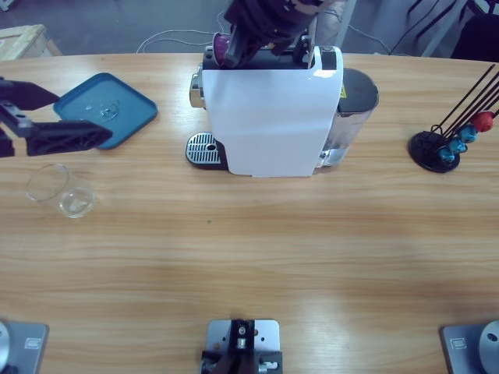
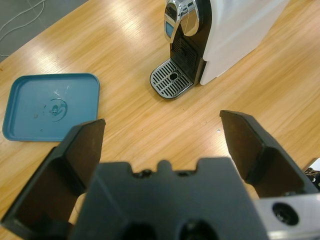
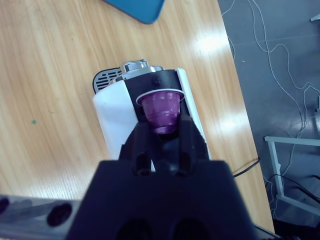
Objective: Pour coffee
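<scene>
No coffee shows anywhere. A clear glass tumbler (image 1: 62, 193) stands on the table at the left and looks dry. My left gripper (image 1: 82, 117) (image 2: 162, 125) is open with nothing between its jaws. It hovers just beyond the tumbler, over the near edge of a teal tray (image 1: 129, 97). The white coffee machine (image 1: 265, 117) (image 2: 240, 30) stands at the back middle, its grated drip tray (image 1: 203, 148) (image 2: 172, 80) facing left. My right gripper (image 1: 234, 43) (image 3: 161, 127) hangs over the machine's top, shut on a purple capsule (image 3: 161, 107) (image 1: 221, 43).
The teal tray (image 2: 30, 105) (image 3: 140, 6) lies flat at the back left with nothing on it. A black capsule rack (image 1: 440, 148) with red and blue capsules stands at the far right. White cables run along the floor behind the table.
</scene>
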Controlling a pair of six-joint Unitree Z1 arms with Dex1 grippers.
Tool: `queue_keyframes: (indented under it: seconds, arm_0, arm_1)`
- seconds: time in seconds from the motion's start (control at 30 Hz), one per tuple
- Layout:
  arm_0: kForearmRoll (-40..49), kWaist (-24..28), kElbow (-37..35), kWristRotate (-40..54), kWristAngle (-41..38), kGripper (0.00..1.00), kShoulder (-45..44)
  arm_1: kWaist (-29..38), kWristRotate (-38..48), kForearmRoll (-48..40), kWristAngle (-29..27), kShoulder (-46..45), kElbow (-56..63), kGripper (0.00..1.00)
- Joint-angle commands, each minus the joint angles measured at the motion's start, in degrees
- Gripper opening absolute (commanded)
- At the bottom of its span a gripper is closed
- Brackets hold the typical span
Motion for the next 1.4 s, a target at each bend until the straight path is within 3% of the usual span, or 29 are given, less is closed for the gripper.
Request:
queue_keyframes:
  seconds: [0.03,0.07,0.13,0.37,0.4,0.47,0.5,0.53,0.6,0.7,0.77,0.93,1.07,1.23,1.4]
  arm_0:
    - [-0.8,-0.6,2.3,-0.6,-0.6,0.996,1.5]
    - [-1.0,-0.6,2.3,-0.6,-0.6,0.996,1.6]
    - [-1.0,-0.6,2.3,-0.7,-0.6,0.996,1.6]
    - [-1.1,-0.6,2.2,-0.7,-0.6,0.996,1.1]
    - [-1.1,-0.6,2.1,-0.7,-0.6,0.996,1.0]
    - [-1.1,-0.6,1.9,-0.7,-0.5,0.996,0.6]
    - [-1.1,-0.6,1.8,-0.7,-0.5,0.996,0.3]
    - [-1.1,-0.6,1.8,-0.6,-0.5,0.996,0.2]
    - [-1.1,-0.6,1.7,-0.7,-0.6,0.996,-0.2]
    - [-1.0,-0.6,1.6,-0.7,-0.7,0.996,-1.0]
    - [-1.0,-0.6,1.6,-0.7,-0.7,0.996,-1.8]
    - [-1.0,-0.6,1.4,-0.7,-0.7,0.996,-2.3]
    - [-1.0,-1.0,0.6,-0.7,-0.7,0.996,-3.4]
    - [-0.9,-2.0,0.7,-0.7,-0.7,0.996,-3.5]
    - [-0.9,-2.2,1.2,-0.7,-0.7,0.996,-3.1]
  arm_1:
    - [-1.0,0.3,1.0,-1.2,2.8,2.2,0.758]
    - [-1.1,0.4,1.0,-1.3,2.5,2.2,0.899]
    - [-1.1,0.4,1.0,-1.3,1.9,2.3,0.991]
    - [-1.0,3.0,0.8,-2.9,-2.0,-0.3,0.996]
    - [-0.5,4.4,0.8,-2.8,-2.9,-1.1,0.925]
    - [1.6,9.8,1.7,-1.1,-5.6,-1.8,0.294]
    - [3.0,13.9,3.6,-0.8,-6.8,-2.4,0.043]
    - [4.2,15.7,5.4,-0.8,-8.0,-2.6,0.000]
    - [6.5,23.1,4.5,-0.2,-12.3,0.5,0.000]
    - [7.9,42.2,3.7,-6.6,-17.7,9.8,0.000]
    - [7.9,50.3,2.3,-8.1,-22.1,16.3,0.000]
    - [7.7,65.0,-5.8,-17.7,-31.0,29.5,0.000]
    - [3.7,68.8,-11.2,-21.3,-27.3,29.1,0.000]
    - [-4.3,75.8,-21.6,-14.1,-18.3,26.5,0.000]
    - [-5.4,76.9,-26.5,-9.5,-15.5,25.2,0.000]
